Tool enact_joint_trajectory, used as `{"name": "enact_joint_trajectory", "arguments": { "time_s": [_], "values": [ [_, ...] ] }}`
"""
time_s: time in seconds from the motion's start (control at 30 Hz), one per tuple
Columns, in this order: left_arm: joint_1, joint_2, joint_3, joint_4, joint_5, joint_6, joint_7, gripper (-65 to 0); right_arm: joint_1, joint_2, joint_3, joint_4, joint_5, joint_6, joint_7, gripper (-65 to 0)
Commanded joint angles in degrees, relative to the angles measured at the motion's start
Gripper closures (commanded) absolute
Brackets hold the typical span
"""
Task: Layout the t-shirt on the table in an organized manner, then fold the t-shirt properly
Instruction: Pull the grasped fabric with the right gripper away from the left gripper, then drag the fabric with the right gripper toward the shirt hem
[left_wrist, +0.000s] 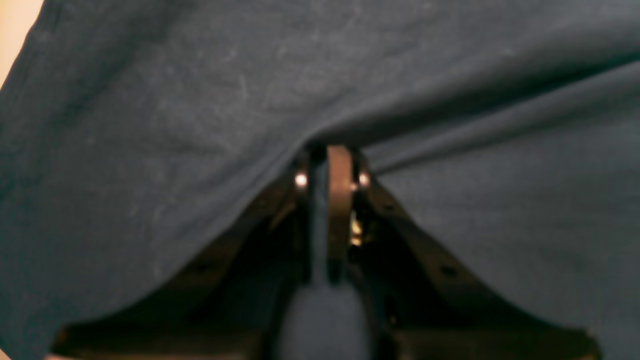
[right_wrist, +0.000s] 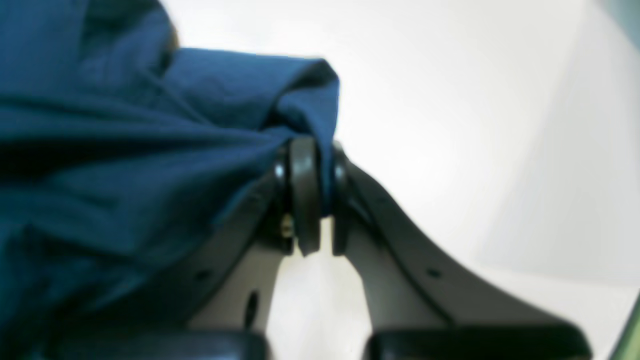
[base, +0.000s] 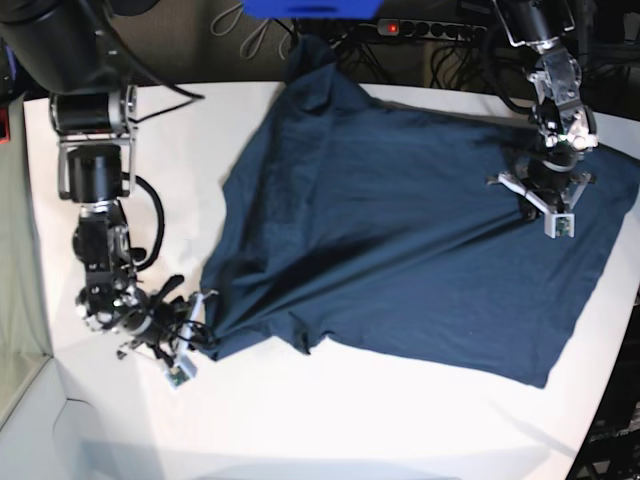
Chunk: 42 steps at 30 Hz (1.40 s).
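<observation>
The dark navy t-shirt (base: 400, 230) lies spread over most of the white table (base: 350, 420), with creases running toward its lower left corner. In the base view my right gripper (base: 207, 330) is at that corner, low over the table, shut on a bunched fold. The right wrist view shows the same jaws (right_wrist: 312, 147) pinching blue cloth (right_wrist: 125, 150) above the white table (right_wrist: 450, 100). My left gripper (base: 535, 185) is over the shirt's far right part, shut on a raised ridge of fabric. In the left wrist view, cloth (left_wrist: 200, 100) fills the frame around the shut gripper (left_wrist: 330, 155).
A power strip with a red light (base: 400, 27) and cables lie behind the table's far edge. A grey-green panel (base: 20, 260) stands along the left side. The shirt's right edge reaches the table's curved right rim (base: 625, 300). A blue object (base: 310, 8) is at the top.
</observation>
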Motion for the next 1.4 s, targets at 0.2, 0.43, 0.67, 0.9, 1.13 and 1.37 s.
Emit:
{"name": "enact_joint_trajectory", "arguments": {
  "time_s": [0.2,0.43,0.67,0.9,1.13,1.37],
  "values": [
    [0.5,0.0,-0.1,-0.2,2.1,0.4,4.5,-4.0,1.7,4.6,-9.8,0.8,0.4,-0.6,1.2,0.0],
    [0.5,-0.6,-0.1,-0.2,2.1,0.4,4.5,-4.0,0.2,6.0,-10.3,0.8,0.4,-0.6,-1.9,-15.8],
    [0.5,-0.6,-0.1,-0.1,2.1,0.4,4.5,-4.0,-0.5,6.0,-9.5,8.5,0.5,-0.6,-2.1,-40.3],
    [1.1,-0.1,-0.1,0.3,2.0,0.4,4.5,-4.0,-3.1,-2.3,-8.2,18.5,0.4,-0.6,-6.1,-41.9],
    [1.8,0.0,-0.1,1.7,2.0,0.4,4.5,-4.0,0.8,-11.2,-8.7,5.4,0.4,-9.9,-5.1,-41.9],
    [2.0,0.0,-0.1,1.7,2.0,0.5,4.5,-4.0,2.3,-13.1,-8.6,-5.5,0.4,-17.5,4.7,-41.9]
  ]
}}
